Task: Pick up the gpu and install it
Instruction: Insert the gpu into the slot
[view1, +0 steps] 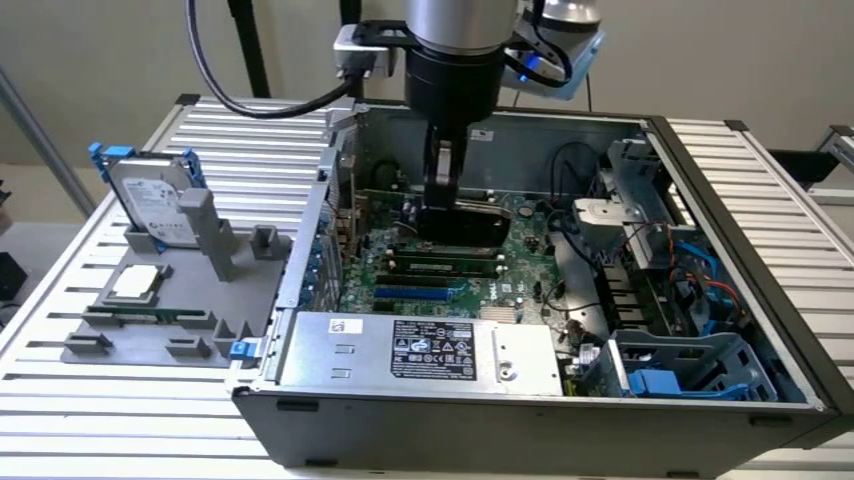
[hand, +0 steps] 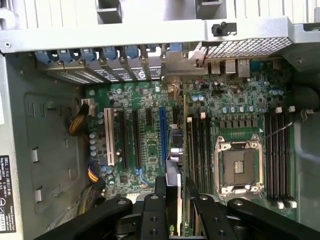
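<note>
My gripper (view1: 446, 192) reaches down into the open computer case (view1: 747, 250), shut on the gpu (view1: 462, 228). The card shows as a flat black plate hanging just over the green motherboard (view1: 424, 272). In the wrist view the gpu (hand: 173, 150) appears edge-on as a thin strip between my black fingers (hand: 150, 212). It runs along the motherboard (hand: 150, 150), right beside the blue expansion slot (hand: 162, 132) and close to the memory slots (hand: 199, 145). I cannot tell whether its lower edge touches a slot.
A grey rack (view1: 147, 345) at the exterior view's left holds a silver hard drive with blue rails (view1: 150, 195) and a small square CPU chip (view1: 139, 282). Inside the case are the power supply (view1: 420, 350), an open CPU socket (hand: 239, 167), cables (hand: 80, 122) and a blue drive cage (view1: 681, 370).
</note>
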